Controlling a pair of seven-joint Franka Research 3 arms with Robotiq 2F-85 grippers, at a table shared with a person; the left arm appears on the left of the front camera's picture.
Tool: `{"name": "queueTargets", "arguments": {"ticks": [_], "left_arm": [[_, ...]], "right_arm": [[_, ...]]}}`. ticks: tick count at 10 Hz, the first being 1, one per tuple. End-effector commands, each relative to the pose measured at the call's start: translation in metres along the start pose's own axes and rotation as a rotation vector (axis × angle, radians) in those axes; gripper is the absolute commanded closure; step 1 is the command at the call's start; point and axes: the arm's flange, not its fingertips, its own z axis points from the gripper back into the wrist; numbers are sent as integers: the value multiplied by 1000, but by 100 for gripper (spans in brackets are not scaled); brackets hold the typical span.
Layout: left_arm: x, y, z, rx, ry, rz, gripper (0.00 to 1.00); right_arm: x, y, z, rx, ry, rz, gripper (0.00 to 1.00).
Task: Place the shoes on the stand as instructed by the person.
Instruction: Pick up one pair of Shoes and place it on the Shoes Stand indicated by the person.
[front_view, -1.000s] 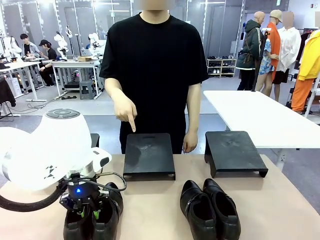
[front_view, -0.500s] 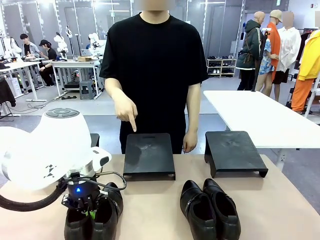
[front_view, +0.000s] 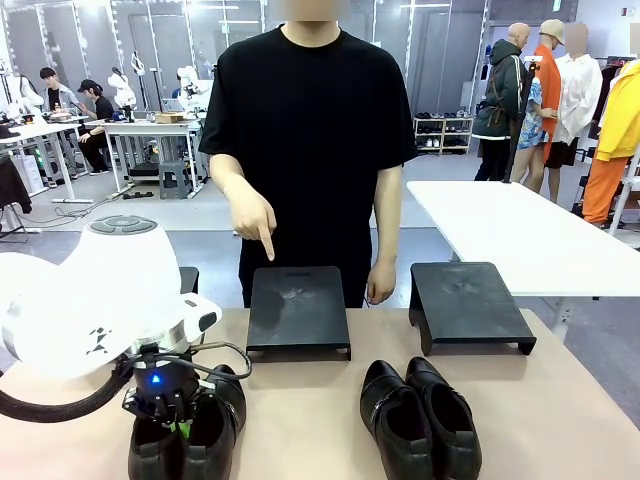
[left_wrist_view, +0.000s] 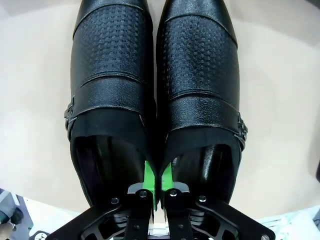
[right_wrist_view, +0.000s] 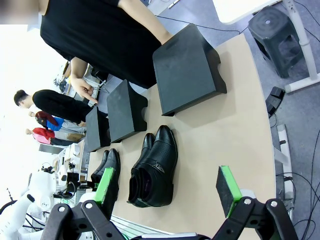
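Observation:
The left pair of glossy black shoes (front_view: 190, 442) lies at the table's near left, seen close up as a textured pair (left_wrist_view: 155, 85) in the left wrist view. My left gripper (front_view: 166, 422) (left_wrist_view: 158, 184) is shut on the two touching inner walls of this pair, with one green pad (left_wrist_view: 148, 180) inside each shoe. A second pair (front_view: 420, 415) (right_wrist_view: 155, 167) lies near the middle right. The person's hand (front_view: 254, 222) points down at the middle black stand (front_view: 298, 308). My right gripper (right_wrist_view: 166, 192) hangs open above the table's right end, holding nothing.
Another black stand (front_view: 468, 303) (right_wrist_view: 187, 70) sits at the right, and a third one (front_view: 190, 278) is mostly hidden behind my left arm. The person stands at the far edge, other hand (front_view: 379, 283) resting between the stands. A white table (front_view: 510, 235) stands beyond on the right.
My left gripper's fingers have closed, pulling the two left shoes together at their inner walls. The person's pointing hand has stayed over the middle stand.

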Motion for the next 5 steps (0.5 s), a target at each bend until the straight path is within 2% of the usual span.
{"name": "queueTargets", "arguments": {"ticks": [1,3,5], "left_arm": [[0,0,0,1,0,0,93],[1,-17,36,-7,-116,-65,94],[13,-26,62,25,-158,-78,94]], "right_arm": [[-1,-1,1,7,-3,-3,0],[-1,-1,1,7,-3,-3,0],[-1,-1,1,7,-3,-3,0]]}}
